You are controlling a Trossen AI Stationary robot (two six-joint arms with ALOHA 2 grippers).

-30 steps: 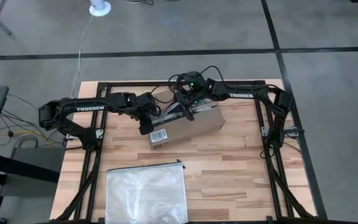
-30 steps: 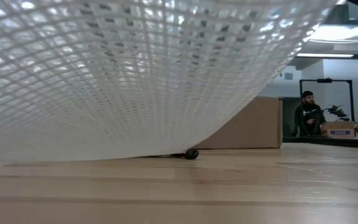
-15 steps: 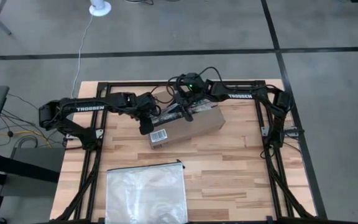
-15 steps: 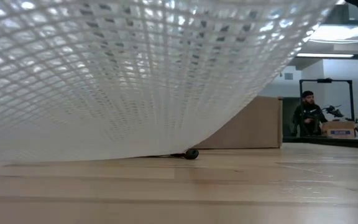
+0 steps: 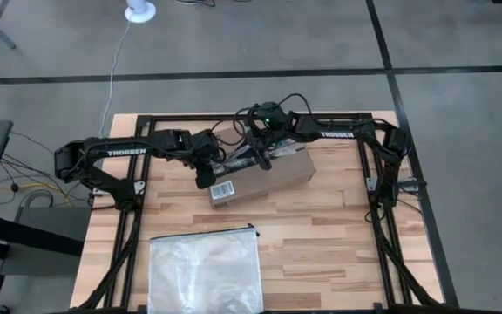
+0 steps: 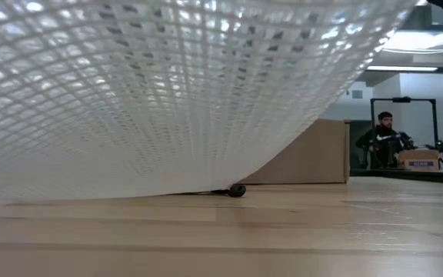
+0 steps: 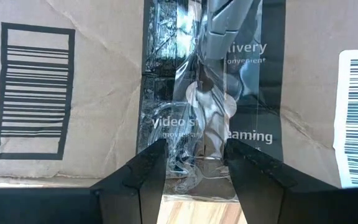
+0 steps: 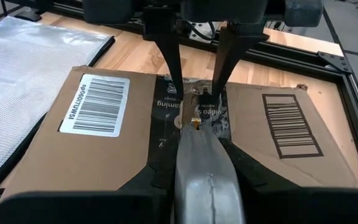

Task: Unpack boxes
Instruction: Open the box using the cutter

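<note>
A: Where is the box [image 5: 260,177] located?

B: At the table's [image 5: 338,244] far middle, between both arms. One box is counted; its long axis is skewed across the table, label end toward the left arm. One dark tape strip [image 7: 213,93] is run across the top, crosswise to that axis.

A: The relation that matters?

B: The tape strip is approached from opposite ends. The left gripper [image 7: 194,158] is placed at the box edge where the strip ends, fingers set narrowly apart astride the crumpled tape, nothing clamped. The right gripper [image 8: 207,168] is placed over the strip's middle, and a grey blade-like tool [image 8: 197,149] is held in it, tip on the tape. The right arm is judged nearer for the cut.

A: Other counts?

B: One white barcode label [image 8: 96,104], one printed barcode [image 8: 291,124], one clear mesh zip bag [image 5: 204,269] lying well apart near the front edge. One person [image 6: 381,140] is seen in the room behind.
</note>
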